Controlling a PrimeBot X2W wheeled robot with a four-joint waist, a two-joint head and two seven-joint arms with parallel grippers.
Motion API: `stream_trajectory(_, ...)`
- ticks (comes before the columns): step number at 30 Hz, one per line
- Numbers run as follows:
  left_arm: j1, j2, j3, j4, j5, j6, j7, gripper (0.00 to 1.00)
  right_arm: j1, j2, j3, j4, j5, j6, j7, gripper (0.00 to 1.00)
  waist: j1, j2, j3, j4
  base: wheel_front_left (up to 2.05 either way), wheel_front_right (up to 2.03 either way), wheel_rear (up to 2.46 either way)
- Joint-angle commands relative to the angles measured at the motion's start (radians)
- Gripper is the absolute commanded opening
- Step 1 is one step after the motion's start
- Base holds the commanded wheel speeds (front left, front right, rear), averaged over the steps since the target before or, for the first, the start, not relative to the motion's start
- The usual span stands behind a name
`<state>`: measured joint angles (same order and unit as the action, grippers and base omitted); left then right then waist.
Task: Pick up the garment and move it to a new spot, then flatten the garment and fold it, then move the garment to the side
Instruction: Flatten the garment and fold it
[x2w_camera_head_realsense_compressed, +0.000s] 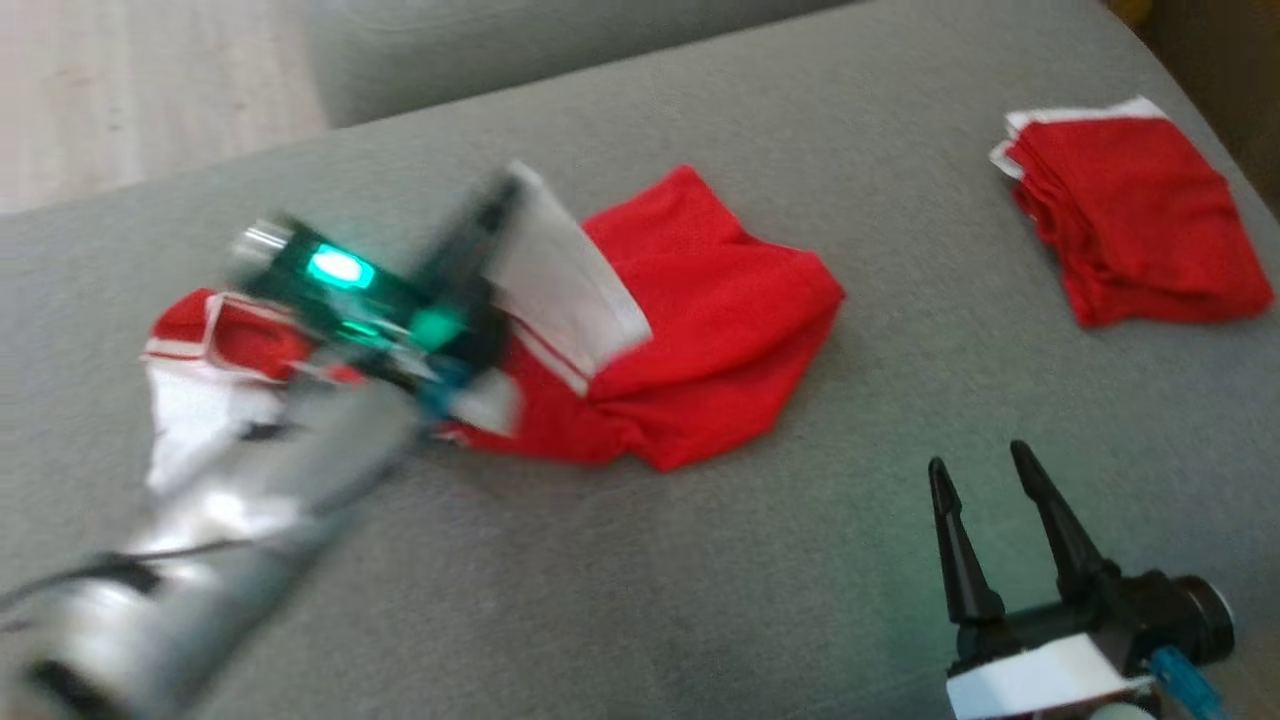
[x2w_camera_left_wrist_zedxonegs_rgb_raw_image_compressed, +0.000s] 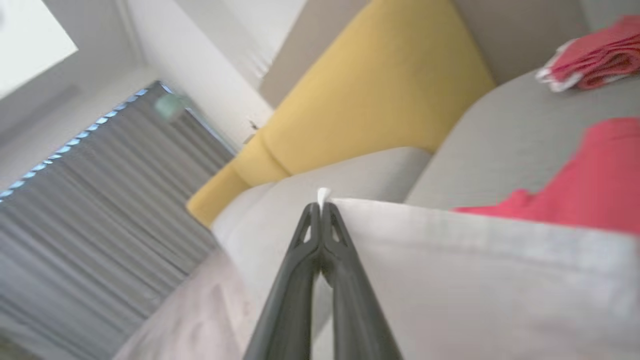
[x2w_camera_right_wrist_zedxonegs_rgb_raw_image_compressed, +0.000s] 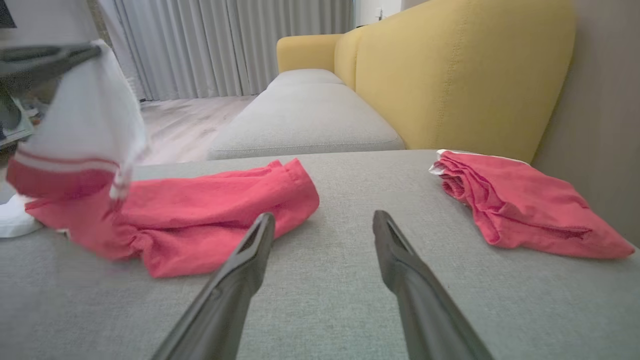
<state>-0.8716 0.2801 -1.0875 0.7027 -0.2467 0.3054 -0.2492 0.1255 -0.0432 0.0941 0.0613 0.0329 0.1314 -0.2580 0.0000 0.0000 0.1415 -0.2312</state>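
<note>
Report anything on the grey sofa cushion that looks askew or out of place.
The red-and-white mesh garment lies crumpled in the middle of the grey sofa cushion, its white panel raised, pinched in the shut left claw. The folded red garment at the far right looks tidy.

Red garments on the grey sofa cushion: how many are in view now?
2. A crumpled red-and-white mesh garment lies mid-cushion, its white edge pinched in the shut left hand; a folded red fabric garment sits at the far right. The left arm may hide more.
</note>
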Motion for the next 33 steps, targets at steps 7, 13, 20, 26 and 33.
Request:
stream_trajectory(7, -0.075, 0.351, 0.15, -0.243, 0.008, 0.068, -0.006, 0.0, 0.006, -0.007, 0.039, -0.014, 0.006, -0.001, -0.004, 1.0, 0.0, 0.0, -0.044, 0.103, 0.0, 0.0, 0.0)
stream_trajectory(13, -0.076, 0.472, 0.192, -0.297, -0.01, 0.079, 0.022, 0.0, -0.005, -0.009, 0.061, 0.013, 0.004, -0.001, -0.004, 1.0, 0.0, 0.0, -0.026, 0.137, 0.0, 0.0, 0.0)
stream_trajectory(20, -0.066, 0.499, 0.203, -0.318, -0.035, 0.077, 0.024, 0.0, -0.037, -0.024, 0.127, 0.105, 0.006, -0.001, -0.004, 1.0, 0.0, 0.0, -0.005, 0.163, 0.0, 0.0, 0.0)
stream_trajectory(26, -0.068, 0.491, 0.197, -0.321, -0.038, 0.073, 0.021, 0.0, -0.108, -0.022, 0.157, 0.243, -0.002, -0.001, -0.004, 1.0, 0.0, 0.0, 0.002, 0.178, 0.0, 0.0, 0.0)
stream_trajectory(33, -0.095, 0.467, 0.187, -0.326, -0.04, 0.052, 0.018, 0.0, -0.272, -0.013, 0.146, 0.443, 0.006, -0.001, -0.004, 1.0, 0.0, 0.0, 0.024, 0.206, 0.0, 0.0, 0.0)
